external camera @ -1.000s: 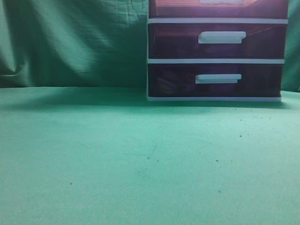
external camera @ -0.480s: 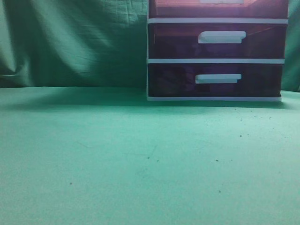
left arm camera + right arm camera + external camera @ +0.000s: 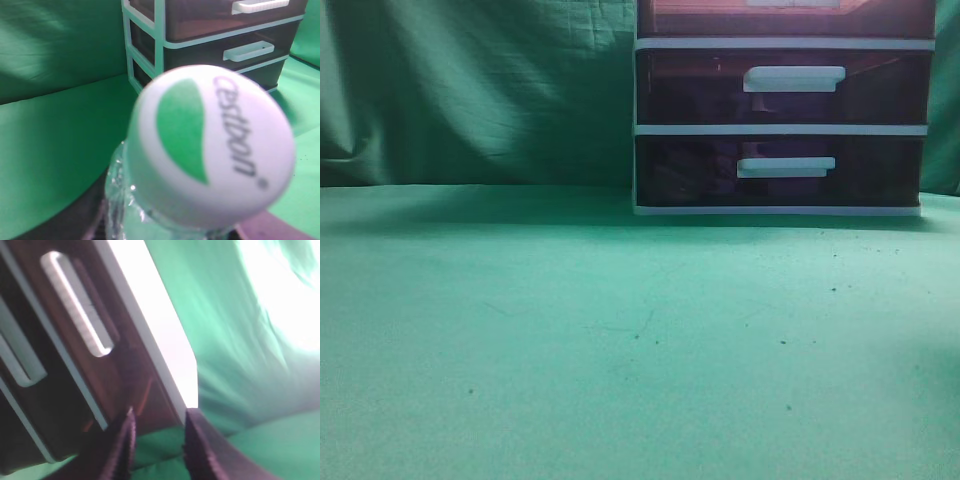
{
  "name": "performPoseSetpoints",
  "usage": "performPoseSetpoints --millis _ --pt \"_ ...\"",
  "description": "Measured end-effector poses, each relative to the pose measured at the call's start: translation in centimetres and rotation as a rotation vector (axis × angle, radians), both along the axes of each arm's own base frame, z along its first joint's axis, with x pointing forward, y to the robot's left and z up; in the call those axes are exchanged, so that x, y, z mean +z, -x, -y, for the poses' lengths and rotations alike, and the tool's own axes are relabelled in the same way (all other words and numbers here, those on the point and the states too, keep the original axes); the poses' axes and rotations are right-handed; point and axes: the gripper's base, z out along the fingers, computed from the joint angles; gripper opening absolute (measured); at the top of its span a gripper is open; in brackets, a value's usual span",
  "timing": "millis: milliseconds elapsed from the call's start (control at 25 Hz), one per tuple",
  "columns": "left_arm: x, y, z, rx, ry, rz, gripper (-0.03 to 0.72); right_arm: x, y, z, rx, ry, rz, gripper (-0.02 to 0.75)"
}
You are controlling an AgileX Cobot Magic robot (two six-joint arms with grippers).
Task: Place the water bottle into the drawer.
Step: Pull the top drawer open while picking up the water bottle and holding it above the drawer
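Clear plastic water bottle (image 3: 200, 165) with white cap, green leaf and "cestbon" on top, filling the left wrist view, cap toward the lens; dark shapes at the bottom edge beside the bottle's shoulder, probably the left gripper's fingers, though whether clamped on it cannot be told; absent from the exterior view. Behind it, white-framed drawer unit (image 3: 159, 30) standing on green cloth (image 3: 55, 145), closed as far as visible. Reddish-pink top drawer (image 3: 785, 18) cut off at the upper edge of the exterior view, white handle (image 3: 792, 3) barely showing; two darker purple drawers (image 3: 780, 88) beneath, each with a white handle. Right gripper (image 3: 157, 445) close to the unit's top corner, tilted view; dark fingers (image 3: 122, 445) slightly parted, holding nothing; blurred white handle (image 3: 75, 302) just above them; green backdrop (image 3: 250, 325) beyond.
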Motion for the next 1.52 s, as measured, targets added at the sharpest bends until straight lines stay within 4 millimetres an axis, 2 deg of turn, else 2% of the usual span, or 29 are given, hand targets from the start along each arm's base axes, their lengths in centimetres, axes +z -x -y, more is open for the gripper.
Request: performPoseSetpoints --millis 160,360,400,440,640,880,1160,1360,1520 --pt "0.0 0.0 0.0 0.000 -0.001 -0.001 0.293 -1.9 -2.5 -1.0 0.064 0.140 -0.007 0.326" --pt "-0.1 -0.1 0.0 0.000 -0.002 -0.003 0.293 -2.4 -5.3 -2.9 0.126 0.215 0.007 0.315" --pt "-0.1 -0.1 0.0 0.000 -0.002 -0.003 0.293 -2.4 -5.9 -3.1 0.129 0.218 0.012 0.315" --pt "-0.1 -0.1 0.0 0.000 -0.002 -0.004 0.293 -2.5 -6.4 -3.3 0.132 0.222 0.013 0.356" --pt "-0.3 -0.1 -0.1 0.014 -0.017 -0.030 0.293 -2.9 -8.7 -3.7 0.141 0.254 0.019 0.341" --pt "-0.5 -0.1 -0.2 0.021 -0.025 -0.044 0.293 -6.1 -10.7 -4.5 0.216 0.394 -0.028 0.341" --pt "-0.7 0.0 -0.3 0.031 -0.038 -0.063 0.293 -6.0 -13.0 -5.0 0.223 0.414 0.007 0.341" --pt "-0.9 0.0 -0.4 0.042 -0.050 -0.082 0.293 -5.6 -13.6 -5.1 0.220 0.413 0.027 0.341" --pt "-0.9 0.0 -0.4 0.042 -0.050 -0.082 0.293 -5.6 -13.7 -5.2 0.225 0.441 0.040 0.095"
